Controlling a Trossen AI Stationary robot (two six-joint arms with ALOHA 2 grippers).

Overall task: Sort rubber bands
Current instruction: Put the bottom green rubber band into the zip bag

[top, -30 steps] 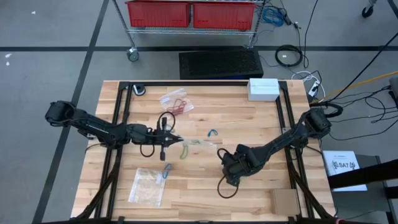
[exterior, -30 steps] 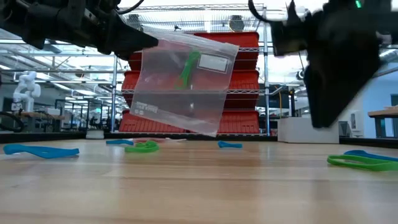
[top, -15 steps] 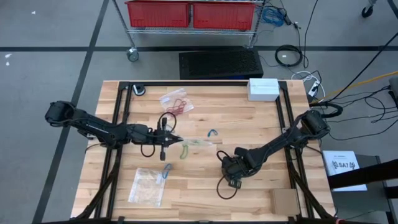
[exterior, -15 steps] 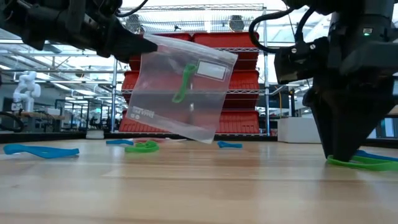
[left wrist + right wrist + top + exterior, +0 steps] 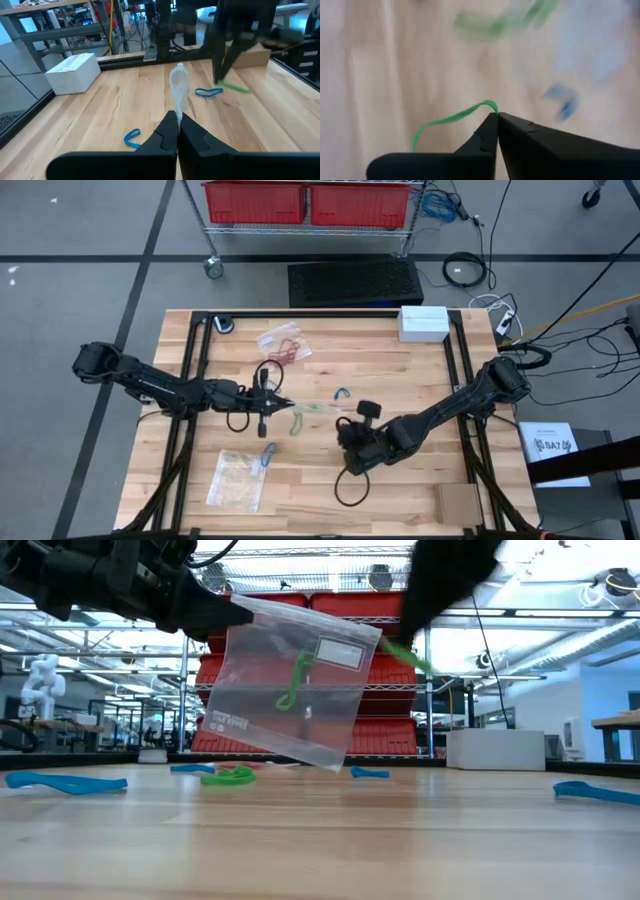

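Lifted off table — green band pinched in right tool

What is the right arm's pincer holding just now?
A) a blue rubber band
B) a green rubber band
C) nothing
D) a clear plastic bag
B: the right pincer is shut on a green rubber band, whose loop trails out from the closed tips; the clear plastic bag hangs from the left pincer.

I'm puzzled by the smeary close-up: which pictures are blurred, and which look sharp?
Right wrist view: the table behind is smeared, but the right gripper and its green rubber band stay crisp. Low view: that arm is a dark blur at the top, while the clear bag is sharp. High view: sharp throughout.
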